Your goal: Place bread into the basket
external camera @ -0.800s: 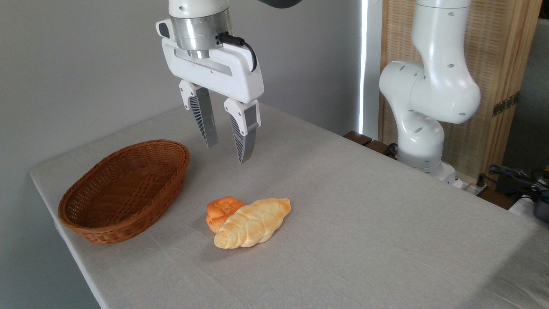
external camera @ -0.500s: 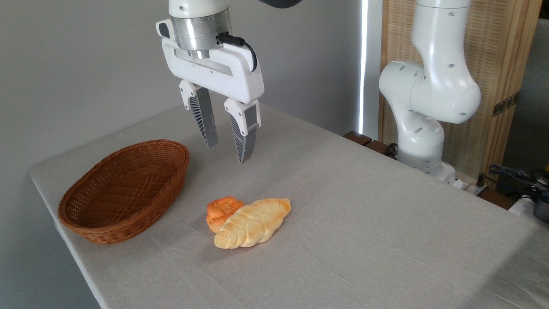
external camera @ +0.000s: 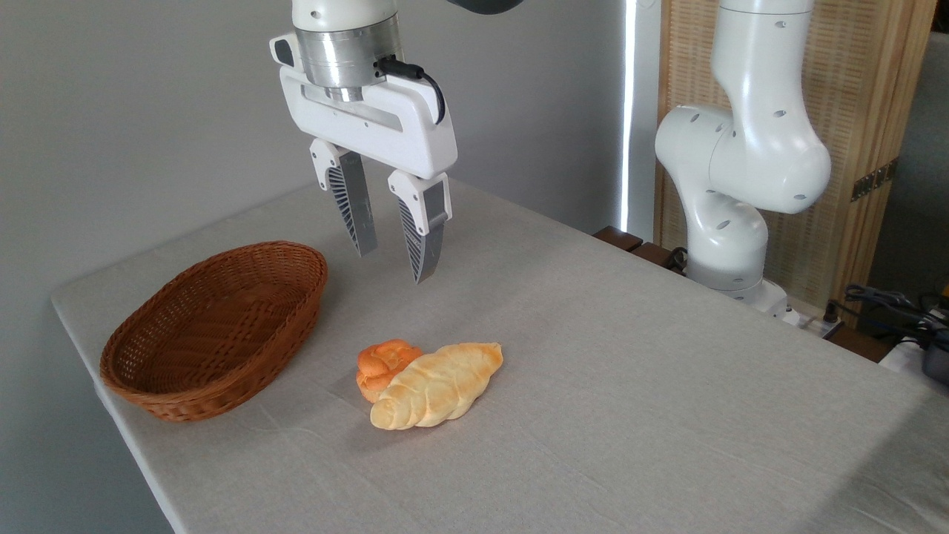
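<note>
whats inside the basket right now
Nothing shows inside the basket: only bare weave on the floor and far wall. Its near wall hides a strip of the floor. The bread lies on the table.

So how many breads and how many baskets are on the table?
Long yellow braided bread: 1
Small orange bun: 1
Brown wicker basket: 1
Total: 3 things on the table

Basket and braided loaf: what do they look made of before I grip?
The basket looks like woven wicker, reddish-brown, with visible weave rows and a slight sheen. The braided loaf has a pale golden, smooth, faintly glossy surface with browned top; real bread or a foam or plastic replica, I cannot tell which.
</note>
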Robot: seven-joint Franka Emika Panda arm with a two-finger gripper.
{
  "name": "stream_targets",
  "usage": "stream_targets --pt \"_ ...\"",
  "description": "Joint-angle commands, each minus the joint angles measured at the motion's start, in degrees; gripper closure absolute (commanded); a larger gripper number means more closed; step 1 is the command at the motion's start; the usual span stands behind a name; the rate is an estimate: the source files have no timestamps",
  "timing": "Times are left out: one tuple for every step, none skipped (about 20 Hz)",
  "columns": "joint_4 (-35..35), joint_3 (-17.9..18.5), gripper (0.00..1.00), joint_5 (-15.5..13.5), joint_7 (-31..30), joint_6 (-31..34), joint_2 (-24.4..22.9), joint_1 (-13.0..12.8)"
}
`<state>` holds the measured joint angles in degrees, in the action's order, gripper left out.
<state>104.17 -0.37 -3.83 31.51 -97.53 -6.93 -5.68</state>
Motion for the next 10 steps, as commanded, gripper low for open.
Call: stream_targets --pt "-1.07 0.11 0.00 -1.18 1.80 0.77 0.34 0.58" --pt "-0.90 0.19 0.00 -1.18 1.80 0.68 0.16 0.58" --pt "-0.38 0.20 0.00 -1.10 1.80 0.59 0.07 0.58" --pt "0.33 0.20 0.00 -1.09 1.88 0.33 0.16 0.49" --pt "1.55 0.20 0.00 -0.83 1.88 -0.80 0.16 0.49" --pt "3.13 0.20 0.00 -0.83 1.88 -2.90 0.07 0.40" --pt "4.45 0.20 0.00 -0.83 1.88 -4.67 -0.10 0.40" --pt "5.33 0.20 0.00 -0.74 1.88 -5.73 -0.19 0.40" --pt "6.04 0.20 0.00 -0.57 1.88 -6.43 -0.19 0.40" --pt "6.74 0.20 0.00 -0.39 1.88 -7.31 -0.19 0.49"
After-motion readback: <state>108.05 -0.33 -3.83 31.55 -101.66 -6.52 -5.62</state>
